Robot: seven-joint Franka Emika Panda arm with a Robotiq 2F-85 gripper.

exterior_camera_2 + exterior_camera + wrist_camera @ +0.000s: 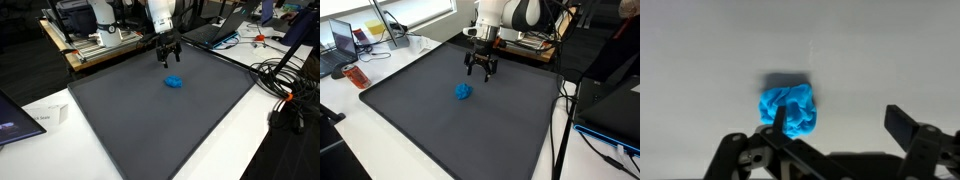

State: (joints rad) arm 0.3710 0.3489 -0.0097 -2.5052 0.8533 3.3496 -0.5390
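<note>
A crumpled bright blue cloth (pixel 464 92) lies on the dark grey mat (pixel 440 130) in both exterior views, the cloth (pixel 174 82) sitting a little in front of the arm. My gripper (pixel 481 72) hangs above the mat just behind the cloth, jaws wide apart and empty; it shows too as the gripper (pixel 168 60). In the wrist view the blue cloth (pixel 790 108) sits by my one finger (pixel 779 118), while the gripper (pixel 837 122) spans bare mat beside it. Nothing is held.
A laptop (pixel 342 42) and a red object (pixel 356 76) rest on the white table beside the mat. Cables (pixel 285 85) trail off one side. A wooden bench with equipment (pixel 95 42) stands behind the arm's base.
</note>
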